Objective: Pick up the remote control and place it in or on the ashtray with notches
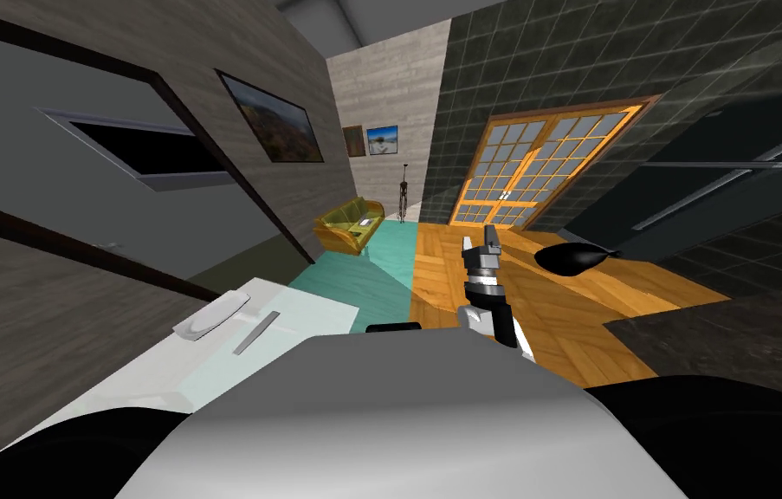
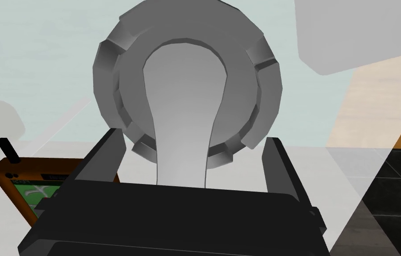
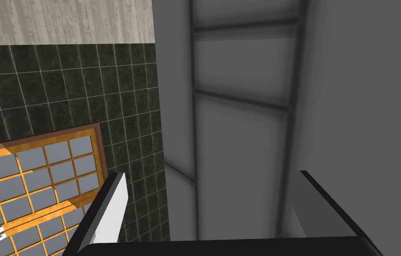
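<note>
- At the far left of the left wrist view, a brown-cased handheld gadget (image 2: 19,189) with a green screen and a black stub antenna lies on the pale table (image 2: 39,66), just beside our hand.
- Our left gripper (image 2: 192,137) has its jaws spread wide and grips nothing. Its fingers (image 2: 101,155) straddle the narrow end of the remote control (image 2: 184,115) without touching it.
- The remote control is a plain light grey piece with a broad round head and a slimmer stem. Its head lies inside the round grey ashtray (image 2: 266,89), and its stem crosses the notched rim toward our hand.
- We judge the placing as good as done.
- We expect the remote to be light, stiff and smooth-sided, so it could slip in a loose grip. If we must take it again, we would close across the slim stem, where the fingers already flank it.
- Perched over the rim, it may rock or slide if nudged, so we would back away straight.
- In the head view, the dish sits on the white table beside a thin grey strip (image 1: 256,332).
- Further right, our right gripper (image 1: 484,247) is raised in front of us, its fingers apart and empty.
</note>
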Available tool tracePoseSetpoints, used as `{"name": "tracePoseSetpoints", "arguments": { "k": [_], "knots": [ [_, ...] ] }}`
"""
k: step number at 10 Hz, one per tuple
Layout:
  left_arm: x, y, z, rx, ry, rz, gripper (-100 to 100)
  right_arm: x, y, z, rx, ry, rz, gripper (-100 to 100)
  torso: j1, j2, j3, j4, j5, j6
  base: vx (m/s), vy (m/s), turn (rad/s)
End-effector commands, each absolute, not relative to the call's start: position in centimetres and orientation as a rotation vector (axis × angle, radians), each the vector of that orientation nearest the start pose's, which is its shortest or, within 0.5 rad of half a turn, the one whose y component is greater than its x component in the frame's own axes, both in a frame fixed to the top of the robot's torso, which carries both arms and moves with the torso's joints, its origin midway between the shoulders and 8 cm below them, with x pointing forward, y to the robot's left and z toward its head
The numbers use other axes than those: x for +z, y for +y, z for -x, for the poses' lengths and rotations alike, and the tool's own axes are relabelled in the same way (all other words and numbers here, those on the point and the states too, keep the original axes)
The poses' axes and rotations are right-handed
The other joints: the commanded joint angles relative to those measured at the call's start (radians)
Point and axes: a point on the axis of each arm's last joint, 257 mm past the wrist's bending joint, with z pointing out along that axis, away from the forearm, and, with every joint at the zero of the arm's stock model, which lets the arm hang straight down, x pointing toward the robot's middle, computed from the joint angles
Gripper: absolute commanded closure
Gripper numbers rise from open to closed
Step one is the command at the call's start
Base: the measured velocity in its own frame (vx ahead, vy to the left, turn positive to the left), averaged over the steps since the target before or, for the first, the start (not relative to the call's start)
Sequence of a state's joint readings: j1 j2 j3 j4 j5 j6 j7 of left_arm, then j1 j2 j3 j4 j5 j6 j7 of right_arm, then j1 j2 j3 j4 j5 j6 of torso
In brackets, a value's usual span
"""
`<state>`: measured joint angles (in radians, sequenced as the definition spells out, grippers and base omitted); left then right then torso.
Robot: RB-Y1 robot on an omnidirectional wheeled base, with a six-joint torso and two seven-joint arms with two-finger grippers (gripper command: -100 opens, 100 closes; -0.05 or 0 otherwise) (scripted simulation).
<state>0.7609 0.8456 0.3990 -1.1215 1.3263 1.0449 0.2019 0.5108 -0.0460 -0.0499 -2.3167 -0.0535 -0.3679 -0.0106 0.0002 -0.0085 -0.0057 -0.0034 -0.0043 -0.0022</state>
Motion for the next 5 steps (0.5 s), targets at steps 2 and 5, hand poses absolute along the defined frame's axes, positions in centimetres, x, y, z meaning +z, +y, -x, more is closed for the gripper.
{"name": "tracePoseSetpoints", "arguments": {
  "k": [2, 5],
  "knots": [
    [-44.4, 60.4, 1.5, -0.056, 0.673, 3.107, -100, 1.3, -30.1, -35.4, 1.269, 0.682, -0.741, 0, 0.000, 0.000, 0.000, 0.000, 0.000, 0.000, 0.102, 0.031, 0.389],
    [-43.7, 59.3, -3.7, -0.072, 0.914, 3.059, -100, 1.3, -30.1, -35.4, 1.269, 0.682, -0.741, 0, 0.001, 0.001, 0.001, 0.000, 0.000, 0.000, 0.103, 0.036, 0.389]
  ]
}}
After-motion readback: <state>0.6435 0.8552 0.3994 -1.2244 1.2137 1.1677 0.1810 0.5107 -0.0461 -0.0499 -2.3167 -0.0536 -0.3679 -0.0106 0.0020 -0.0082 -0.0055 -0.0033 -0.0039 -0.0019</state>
